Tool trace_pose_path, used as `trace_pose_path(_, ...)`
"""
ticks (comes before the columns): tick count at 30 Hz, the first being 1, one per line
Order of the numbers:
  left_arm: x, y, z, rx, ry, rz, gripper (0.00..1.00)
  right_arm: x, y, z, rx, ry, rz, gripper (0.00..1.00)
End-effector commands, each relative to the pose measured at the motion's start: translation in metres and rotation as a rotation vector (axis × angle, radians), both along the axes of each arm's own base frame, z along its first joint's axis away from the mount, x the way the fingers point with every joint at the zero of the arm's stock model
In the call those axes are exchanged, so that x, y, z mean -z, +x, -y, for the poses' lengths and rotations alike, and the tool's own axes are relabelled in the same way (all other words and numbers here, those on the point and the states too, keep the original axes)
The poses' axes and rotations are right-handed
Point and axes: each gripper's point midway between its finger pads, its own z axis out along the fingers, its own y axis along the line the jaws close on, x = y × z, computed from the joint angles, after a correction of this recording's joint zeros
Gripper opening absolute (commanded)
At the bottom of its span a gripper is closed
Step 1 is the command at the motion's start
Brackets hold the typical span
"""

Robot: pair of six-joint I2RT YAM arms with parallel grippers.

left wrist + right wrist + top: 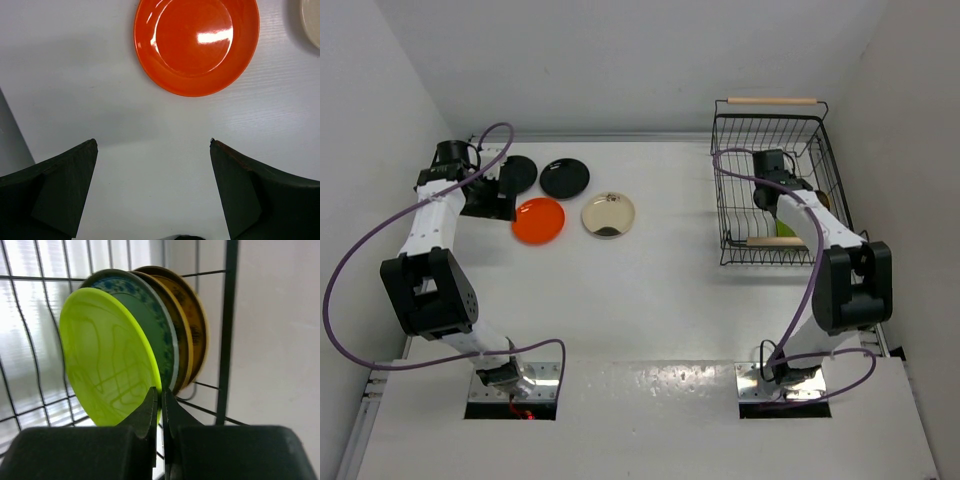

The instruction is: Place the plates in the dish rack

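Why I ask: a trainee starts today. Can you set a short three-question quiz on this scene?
1. True or false: the left gripper is open above the table, touching no plate.
2. How many plates lie flat on the table? A two, B four, C six.
3. Fill in: inside the dish rack, the right gripper pinches the rim of the ____ plate.

Key: 1 true. 2 B: a black plate, a second black plate, the orange-red plate and the cream plate. 3 the lime green plate.
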Motion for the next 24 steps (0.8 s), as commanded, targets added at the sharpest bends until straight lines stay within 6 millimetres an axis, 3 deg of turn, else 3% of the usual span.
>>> trace_pose_path(1, -0.004, 0.007, 0.0, 0.045, -0.006, 0.025, 0.99, 0.008, 0.014, -0.008, 0.008, 0.052, 0.054, 0.0)
trace_pose_path(5, 0.011, 0.004, 0.003, 0.087, 0.002, -0.013, 0.99, 0.018, 0.019, -0.015, -0.002, 0.135, 0.037, 0.02)
trace_pose_path(8, 0.028, 0.003, 0.011, 0.11, -0.037, -0.054, 0.99, 0.015, 0.024, -0.014, 0.004, 0.133, 0.032, 0.17)
trace_pose_path(10, 0.036, 0.006, 0.028, 0.154, -0.066, -0.073, 0.99, 0.012, 0.025, -0.015, -0.003, 0.135, 0.027, 0.25)
trace_pose_path(14, 0.034, 0.019, 0.072, 0.276, -0.116, -0.051, 0.99, -0.007, 0.03, -0.014, -0.008, 0.133, 0.07, 0.39)
trace_pose_path(16, 0.034, 0.029, 0.093, 0.335, -0.111, -0.042, 0.99, -0.019, 0.032, -0.012, -0.006, 0.133, 0.096, 0.41)
trace_pose_path(19, 0.04, 0.047, 0.112, 0.375, -0.115, -0.046, 0.99, -0.031, 0.029, -0.008, 0.005, 0.124, 0.116, 0.41)
trace_pose_path(24, 0.054, 0.073, 0.141, 0.404, -0.153, -0.057, 0.98, -0.054, 0.026, -0.009, 0.006, 0.145, 0.176, 0.55)
